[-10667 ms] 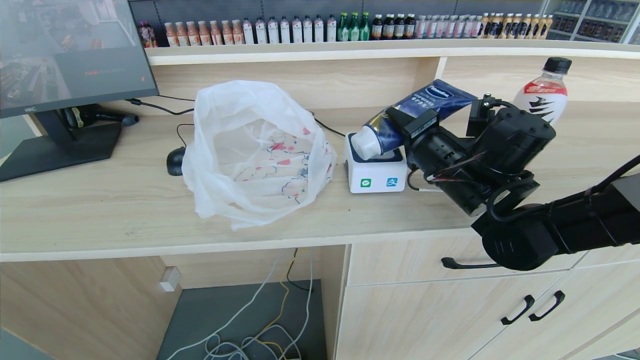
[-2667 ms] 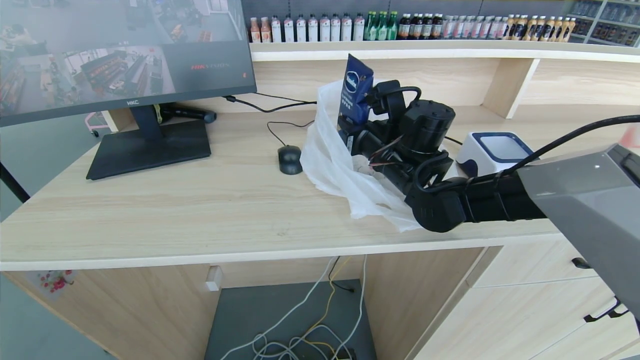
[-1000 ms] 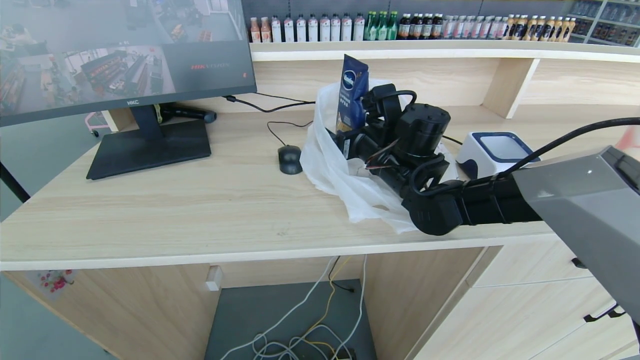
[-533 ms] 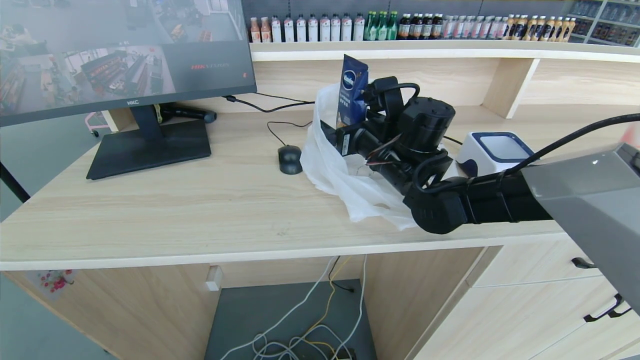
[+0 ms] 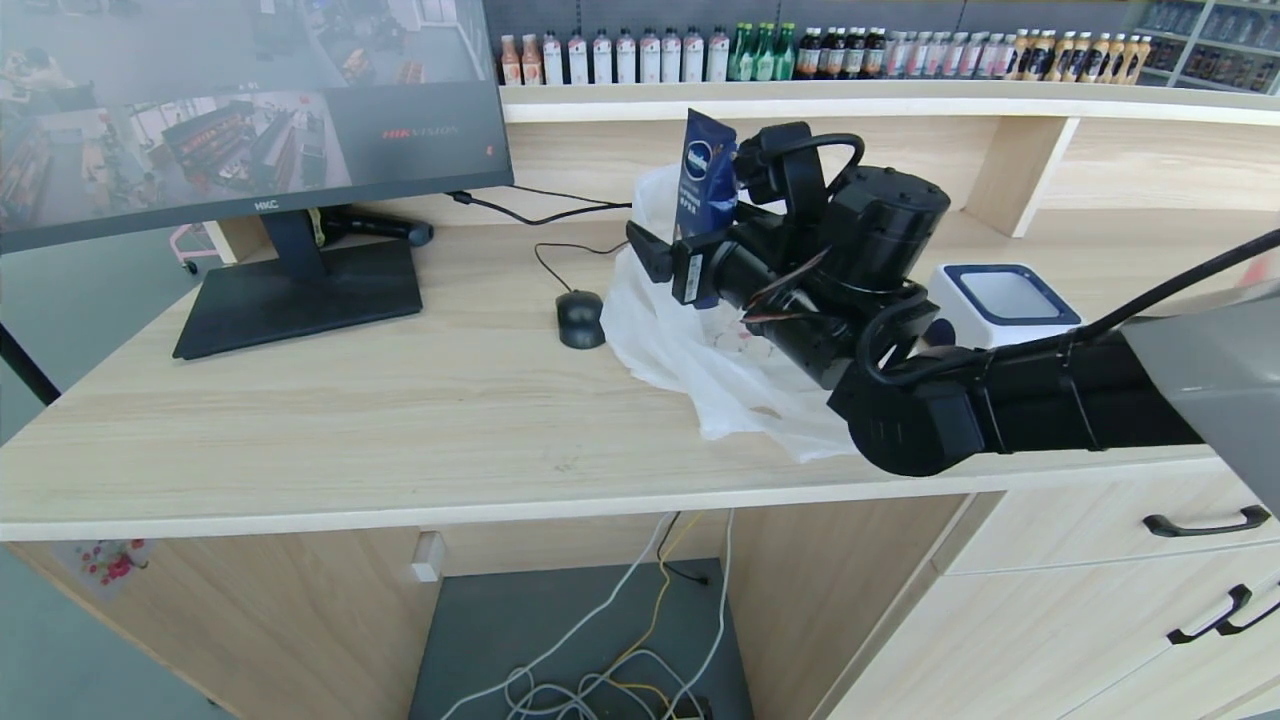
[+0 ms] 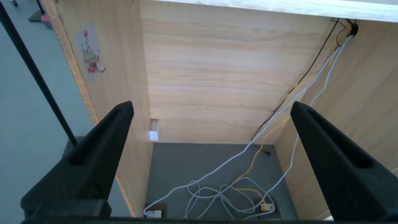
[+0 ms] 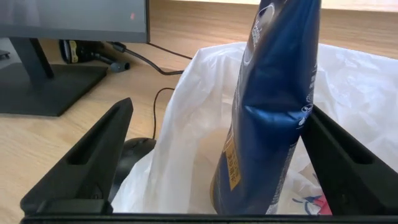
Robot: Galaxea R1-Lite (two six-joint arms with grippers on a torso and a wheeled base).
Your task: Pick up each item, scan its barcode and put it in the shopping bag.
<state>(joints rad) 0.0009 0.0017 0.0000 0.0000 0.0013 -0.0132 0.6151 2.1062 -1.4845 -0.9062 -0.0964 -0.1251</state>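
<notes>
Lifted slightly, right gripper (image 7: 221, 115) spreads wide around glossy blue pouch (image 5: 708, 170) upright in crinkly bag (image 5: 680, 350).

- Light wooden tabletop (image 5: 300, 420): carries the items below.
- Left end: black flat monitor on a stand (image 5: 250, 100). A black handheld device (image 5: 375, 228) lies behind the stand's base.
- Centre: black computer mouse (image 5: 580, 318), just left of the white thin plastic shopping bag (image 5: 680, 360).
- In the bag: dark blue foil pouch (image 5: 706, 165), upright.
- Right gripper (image 7: 219, 124): at the bag's mouth, jaws on either side of the pouch.
- Right of the bag: white box-shaped barcode scanner (image 5: 1000, 300).
- Behind, on a raised shelf: row of plastic drink bottles (image 5: 800, 50).
- Floor under the tabletop: tangle of white and yellow cables (image 5: 600, 670), with the left gripper (image 6: 211, 162) low before them.
</notes>
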